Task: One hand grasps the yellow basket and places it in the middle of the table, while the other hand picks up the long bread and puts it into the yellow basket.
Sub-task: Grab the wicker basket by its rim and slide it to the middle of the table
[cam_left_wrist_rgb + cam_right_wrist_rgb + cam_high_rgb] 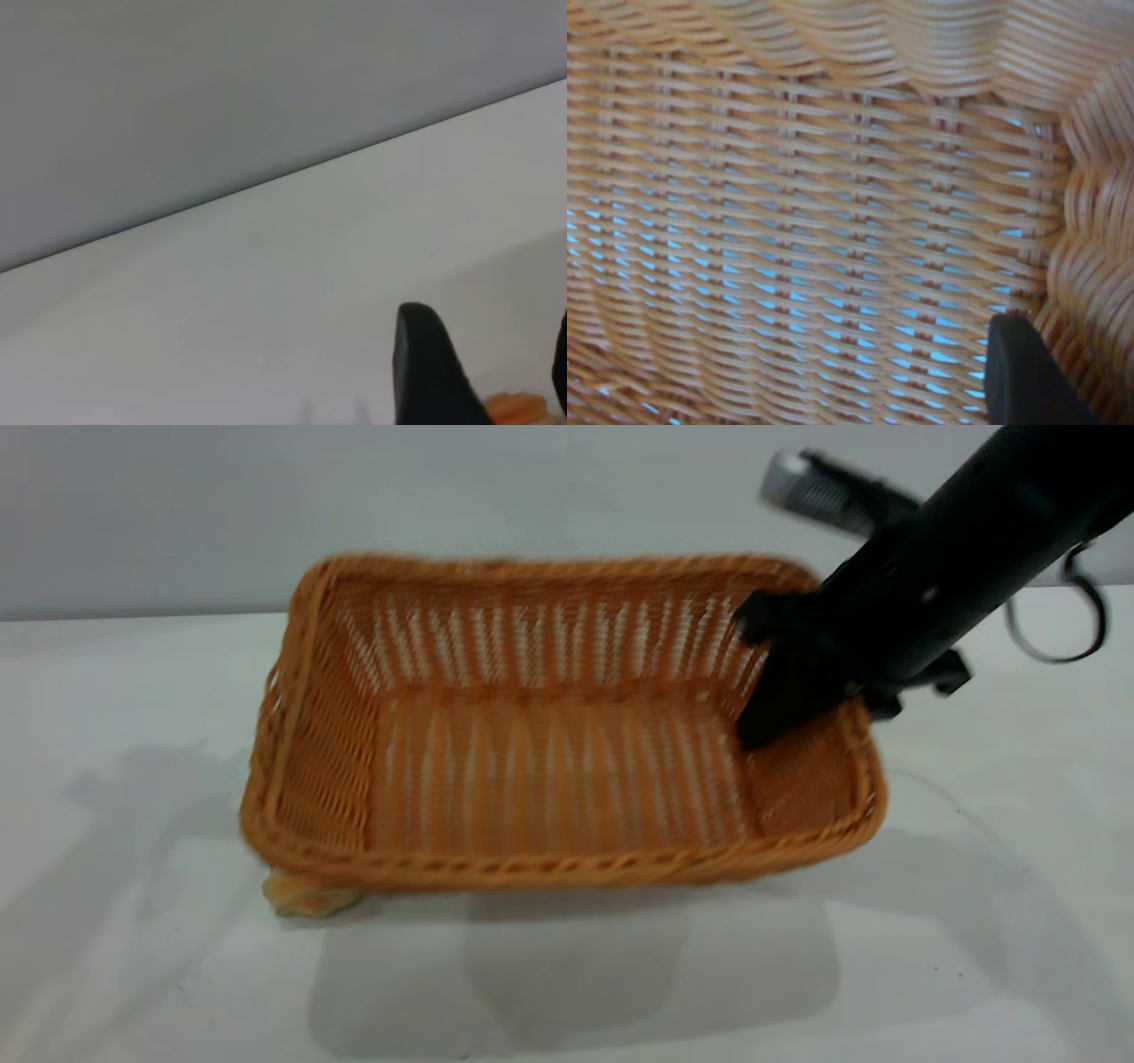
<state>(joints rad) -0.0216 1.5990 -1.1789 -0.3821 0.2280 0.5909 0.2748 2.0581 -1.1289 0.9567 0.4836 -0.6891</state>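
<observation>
Right now my right gripper (802, 691) is clamped over the right side wall of the yellow basket (549, 779), one dark finger (780, 700) inside the wall and the rest of me outside it. The basket's shadow lies well below it on the white table (974, 957), so I judge it lifted, hanging from my pinch near its far right corner. Its long axis runs left to right across the table, open mouth up and tipped slightly toward the camera.

Peeking out from under the basket's near left corner is a pale lump, probably the long bread (306, 895); too little shows to tell which way it points.

My left gripper (483, 390) hovers high above the table with an orange scrap in view beyond its dark fingers (434, 372); they are part open and hold nothing.

Risks, as I judge them: held by one corner, the big basket could swing or slip from my pinch. Set down here, it could land on the bread, squashing it or hiding it from my left gripper.
</observation>
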